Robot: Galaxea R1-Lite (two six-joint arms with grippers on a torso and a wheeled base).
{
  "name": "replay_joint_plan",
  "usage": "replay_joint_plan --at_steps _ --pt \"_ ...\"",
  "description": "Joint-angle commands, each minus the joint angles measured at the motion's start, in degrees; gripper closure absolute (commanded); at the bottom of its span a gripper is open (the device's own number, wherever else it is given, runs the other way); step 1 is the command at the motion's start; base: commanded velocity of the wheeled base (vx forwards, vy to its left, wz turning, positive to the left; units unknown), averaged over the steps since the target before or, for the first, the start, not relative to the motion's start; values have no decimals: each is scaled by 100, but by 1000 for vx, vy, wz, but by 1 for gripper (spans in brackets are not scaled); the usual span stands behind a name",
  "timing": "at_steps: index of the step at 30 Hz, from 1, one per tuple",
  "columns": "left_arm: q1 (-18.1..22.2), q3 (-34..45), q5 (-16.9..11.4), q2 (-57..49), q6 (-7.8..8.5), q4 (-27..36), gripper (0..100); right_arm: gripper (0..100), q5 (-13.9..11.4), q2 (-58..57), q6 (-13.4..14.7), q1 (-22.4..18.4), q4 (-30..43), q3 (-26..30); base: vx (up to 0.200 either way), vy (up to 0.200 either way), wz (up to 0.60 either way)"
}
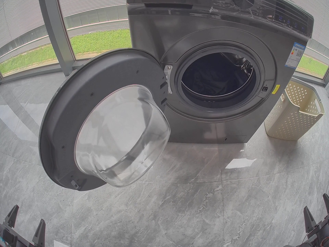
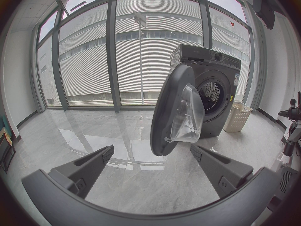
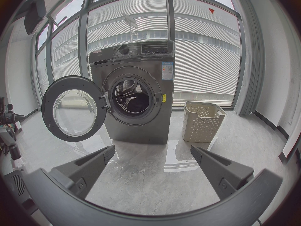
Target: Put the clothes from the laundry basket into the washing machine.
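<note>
A grey washing machine (image 1: 219,35) stands ahead with its round door (image 1: 102,120) swung wide to the left. Dark clothes (image 1: 209,79) lie inside the drum, and the same clothes (image 3: 136,102) show in the right wrist view. The cream laundry basket (image 1: 296,110) stands on the floor just right of the machine; only the upper part of its inside shows in the head view, with no clothes there. My left gripper (image 1: 25,220) hangs open low at the near left, far from the machine. Low at the near right, my right gripper (image 1: 317,208) is open too, and nothing sits between either pair of fingers.
Grey marble floor (image 1: 192,203) spreads between me and the machine. The open door (image 2: 175,110) juts out toward my left side. Tall windows (image 1: 89,24) with a pillar run behind the machine. The basket (image 3: 202,121) sits near the window corner.
</note>
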State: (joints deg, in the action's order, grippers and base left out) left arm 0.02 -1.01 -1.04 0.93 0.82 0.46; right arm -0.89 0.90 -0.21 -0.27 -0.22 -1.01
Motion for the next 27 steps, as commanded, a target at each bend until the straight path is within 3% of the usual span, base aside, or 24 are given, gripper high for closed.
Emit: replay_joint_plan --at_steps 1,5,8,14,18,27 --pt "6 92 -2 -93 -3 -11 0 0 1 -46 3 0 4 92 0 0 0" --pt "6 5 16 -93 -47 -169 0 0 1 -55 3 0 -4 92 0 0 0" --pt "-11 -848 -90 180 -205 -292 0 0 1 -46 3 0 4 92 0 0 0" --pt "-354 -1586 -608 2140 -257 -380 0 0 1 -46 12 0 4 92 0 0 0" --pt "-512 -1788 -749 3142 -249 -908 0 0 1 -46 21 0 4 92 0 0 0" --pt "-547 -2043 -1645 4750 -257 -1883 0 0 1 -46 12 0 4 92 0 0 0"
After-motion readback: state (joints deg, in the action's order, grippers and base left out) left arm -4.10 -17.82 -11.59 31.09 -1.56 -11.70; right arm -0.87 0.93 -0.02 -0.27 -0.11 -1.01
